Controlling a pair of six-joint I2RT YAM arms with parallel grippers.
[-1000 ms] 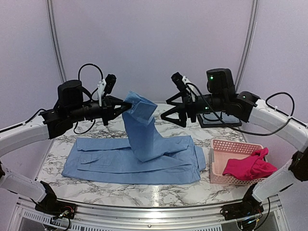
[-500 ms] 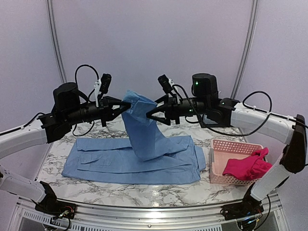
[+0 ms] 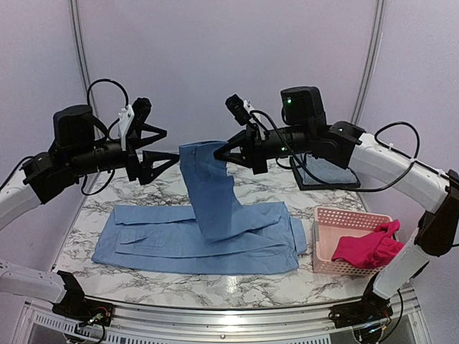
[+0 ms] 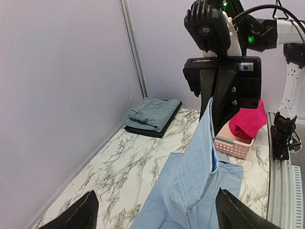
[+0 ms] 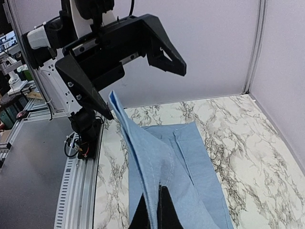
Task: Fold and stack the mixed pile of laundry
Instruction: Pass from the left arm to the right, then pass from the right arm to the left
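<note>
Your right gripper [image 3: 217, 152] holds one sleeve [image 3: 209, 188] of the light blue shirt [image 3: 179, 244] in the air above the marble table [image 3: 215, 288], its jaws closed tight on the sleeve's top edge.

Your left gripper [image 3: 171, 142] hangs just left of the raised sleeve with its jaws spread wide and nothing between them (the left wrist view shows both fingers [image 4: 75, 217] apart from the cloth). The rest of the shirt lies flat across the middle of the table, its collar end toward the right. The sleeve rises from the shirt's middle up to the right gripper. The magenta-red garment [image 3: 369, 249] lies in the pink basket [image 3: 323, 242] at the near right, spilling over the basket's right rim. At the far right, a dark tray [image 4: 148, 132] carries a folded grey-blue cloth [image 4: 153, 112].
</note>
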